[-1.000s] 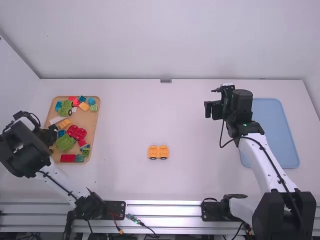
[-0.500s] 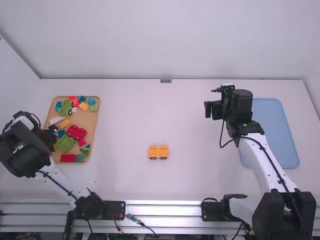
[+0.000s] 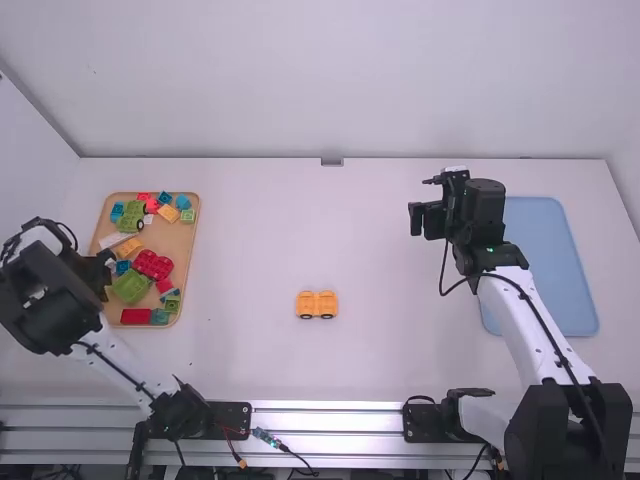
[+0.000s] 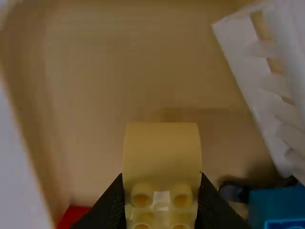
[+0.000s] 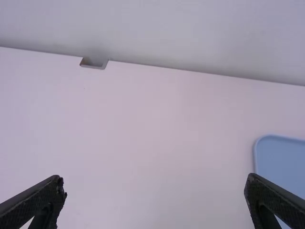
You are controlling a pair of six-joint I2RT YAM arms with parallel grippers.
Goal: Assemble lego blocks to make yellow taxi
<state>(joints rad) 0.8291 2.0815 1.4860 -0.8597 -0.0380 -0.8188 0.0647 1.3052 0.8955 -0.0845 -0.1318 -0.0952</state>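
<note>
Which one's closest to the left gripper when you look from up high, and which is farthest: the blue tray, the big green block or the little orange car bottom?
From the left gripper:
1. Big green block, in the wooden tray.
2. Orange car bottom, out on the table.
3. Blue tray, far over on the right.

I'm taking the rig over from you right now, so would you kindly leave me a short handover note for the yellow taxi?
Left gripper: closed on a yellow block, over the wooden tray.
Right gripper: open and empty, above the table.
Parts: the wheeled yellow base stands mid-table; loose blocks, including more yellow ones, lie in the wooden tray.
Done: base set out, yellow block grasped.
Left: probably bring that block to the base and press it on, then add whatever else the taxi needs; the final design isn't shown.
</note>
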